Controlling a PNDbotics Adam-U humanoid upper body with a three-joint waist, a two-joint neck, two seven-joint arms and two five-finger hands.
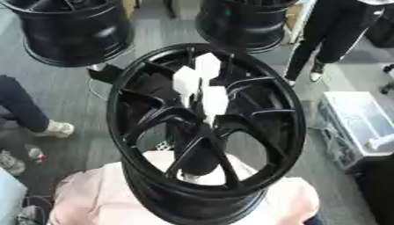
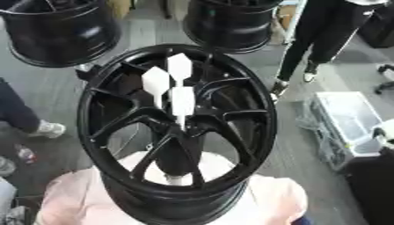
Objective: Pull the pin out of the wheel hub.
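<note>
In the left eye view you're looking down into a black alloy wheel hub (image 1: 204, 132) standing on a pinkish round pedestal (image 1: 92, 197). Three white pins with chunky, block-shaped heads (image 1: 208, 94) stand clustered in the centre, their thin shafts running down towards the bore where the spokes meet. One head sits highest and furthest back, one to its left, one lower and nearest you. Neither of your robot hands shows here, so I cannot tell whether their fingers are spread or curled. Two more black wheels (image 1: 73, 30) sit beyond on the grey floor, and a clear plastic crate (image 1: 358, 127) stands to the right.

The right eye view gives nearly the same picture: the wheel hub's rim (image 2: 89, 127) surrounds the white pins (image 2: 173, 88), with the nearest head (image 2: 183, 100) lowest. Again, no hand is in view.

My judgement is that the pull has not begun. The heads stand close together, so when you reach in you could close on two at once or knock a neighbour askew. The spokes crowd the centre, and a hand coming in at an angle may catch on one and rock the wheel on its pedestal. Pulling sideways rather than along the shaft could jam the pin in its hole.
</note>
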